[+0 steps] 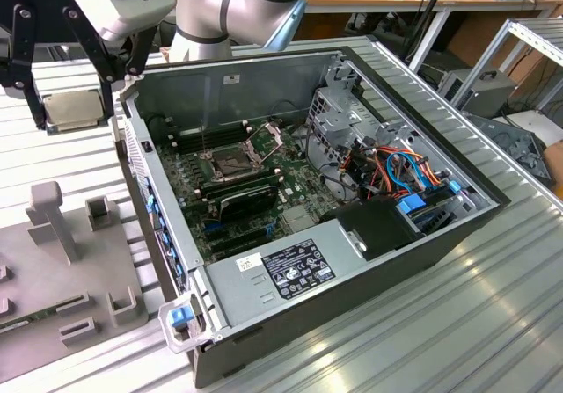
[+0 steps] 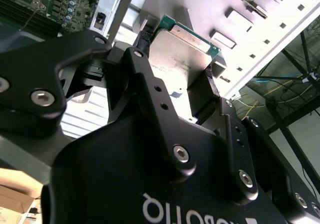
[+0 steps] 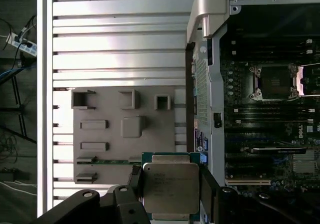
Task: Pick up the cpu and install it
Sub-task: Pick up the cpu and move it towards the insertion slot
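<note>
Holding the chip (image 1: 77, 112) in the claw (image 1: 75, 98) outside the computer case (image 1: 132, 160), just beyond the case wall on the exterior view's left, above the ribbed table (image 1: 53, 160). Pinching it between two fingers (image 3: 206, 184) drawn in to the chip's width, one pressing on each of two opposite edges, as appearing in both wrist views. Carrying it flat, pale metal face turned up. Hanging near a grey tray (image 3: 107, 134) of blocks and slots, also lying outside the case on that same side. Crossing the wall toward the exterior view's right and looking inside the case: finding the dark socket (image 1: 230, 160) lying well apart from the claw, its metal frame (image 1: 266, 136) standing swung open. Judging the deciding relation so: socket sitting to the exterior view's right of the chip, past the case wall and down within the case. Seeming, in the first wrist view, to be lying edge-parallel with the socket, the chip's apparently longer side running along the case wall; corner marks not being possible to make out.
</note>
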You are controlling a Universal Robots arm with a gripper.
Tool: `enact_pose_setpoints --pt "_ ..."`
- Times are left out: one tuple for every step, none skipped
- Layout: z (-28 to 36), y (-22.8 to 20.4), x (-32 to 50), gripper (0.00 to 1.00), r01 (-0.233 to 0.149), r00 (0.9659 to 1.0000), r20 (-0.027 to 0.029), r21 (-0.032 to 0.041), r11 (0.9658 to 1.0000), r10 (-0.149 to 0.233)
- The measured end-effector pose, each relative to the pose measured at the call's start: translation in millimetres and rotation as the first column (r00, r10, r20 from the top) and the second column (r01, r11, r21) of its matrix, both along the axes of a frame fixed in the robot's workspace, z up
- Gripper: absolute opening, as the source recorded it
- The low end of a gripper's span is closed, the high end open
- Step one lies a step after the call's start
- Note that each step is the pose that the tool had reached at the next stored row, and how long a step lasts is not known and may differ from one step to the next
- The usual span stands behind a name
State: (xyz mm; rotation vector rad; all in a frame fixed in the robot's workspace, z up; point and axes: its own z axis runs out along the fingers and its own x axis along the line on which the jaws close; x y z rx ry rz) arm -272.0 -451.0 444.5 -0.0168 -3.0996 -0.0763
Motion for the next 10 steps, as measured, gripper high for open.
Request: enact_pose_setpoints --pt "0.0 0.0 1.1 0.55 0.000 1.0000 0.0000 0.0000 1.0000 0.000" --pt "0.0 0.0 2.4 0.55 0.000 1.0000 0.0000 -0.0001 1.0000 0.000" --pt "0.0 0.0 3.7 0.55 0.000 1.0000 -0.0001 -0.0001 1.0000 0.000" --pt "0.0 0.0 6.0 0.55 0.000 1.0000 0.0000 -0.0001 1.0000 0.000" --pt "0.0 0.0 6.8 0.55 0.000 1.0000 0.0000 -0.0001 1.0000 0.000" --pt "0.0 0.0 9.2 0.55 0.000 1.0000 0.0000 0.0000 1.0000 0.000" --pt "0.0 0.0 10.6 0.55 0.000 1.0000 0.0000 -0.0001 1.0000 0.000" --pt "0.0 0.0 12.4 0.55 0.000 1.0000 0.0000 -0.0001 1.0000 0.000" --pt "-0.1 0.0 13.6 0.55 0.000 1.0000 0.0000 0.0000 1.0000 0.000" --pt "-0.1 0.0 15.1 0.55 0.000 1.0000 0.0000 0.0000 1.0000 0.000"
